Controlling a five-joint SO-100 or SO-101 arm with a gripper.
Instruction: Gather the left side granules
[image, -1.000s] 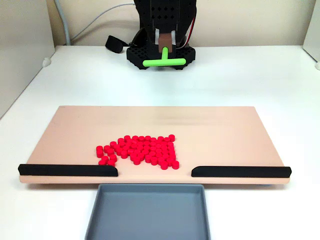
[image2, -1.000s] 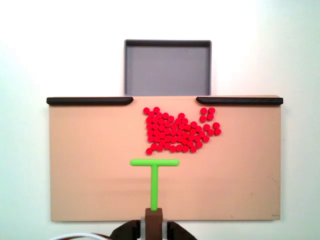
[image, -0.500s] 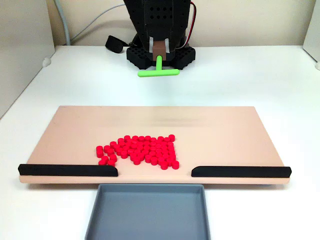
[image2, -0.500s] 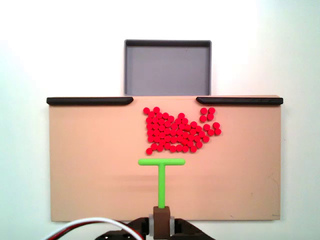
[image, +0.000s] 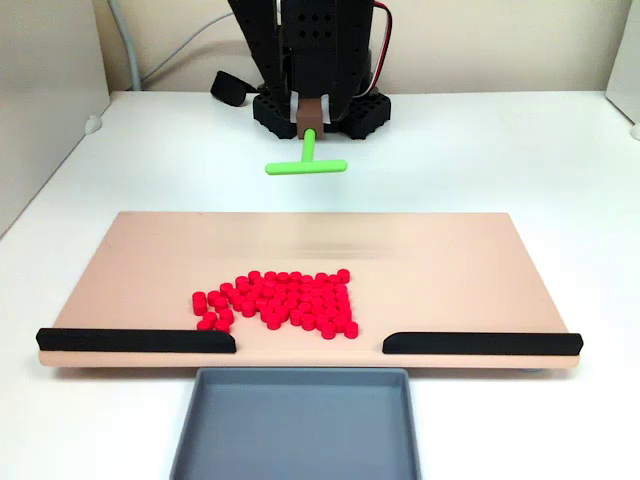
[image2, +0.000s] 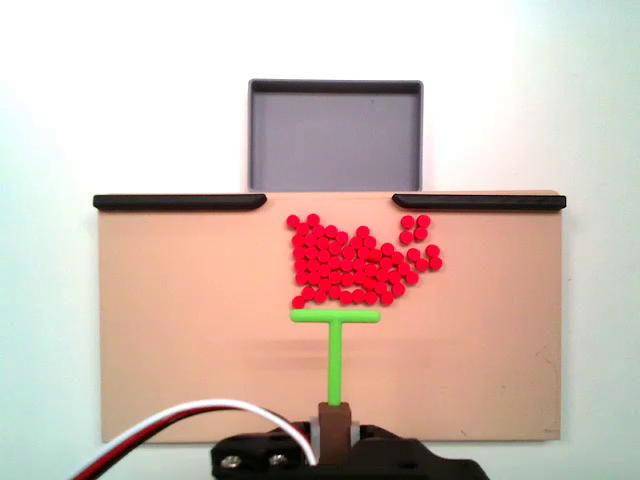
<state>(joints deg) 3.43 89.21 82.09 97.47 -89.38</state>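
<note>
Dozens of small red granules (image: 280, 300) (image2: 355, 262) lie in one loose cluster on a pale, peach-coloured board (image: 450, 270) (image2: 180, 330). In the fixed view from the front, the cluster sits toward the near edge of the board, well ahead of the gripper and a little left of it. In the fixed view from above, the same cluster lies just beyond the crossbar of a green T-shaped pusher (image: 305, 162) (image2: 334, 340), with a few granules set slightly apart at the cluster's upper right.

The gripper (image: 310, 128) (image2: 334, 420) holds the stem of the pusher through a brown block; the jaws themselves show on both sides of the block, shut on it. From the front, the pusher hangs in the air above the white table (image: 520, 160), between the arm's base and the board's far edge. From above, its crossbar appears close to the nearest granules; whether it touches them cannot be told.

Two black rails (image: 135, 340) (image2: 180, 201) line the board's edge farthest from the gripper, with a gap between them. Past that gap sits a grey tray (image: 300, 425) (image2: 335, 140), its floor bare of granules. A white and red cable (image2: 200, 425) curves beside the arm.
</note>
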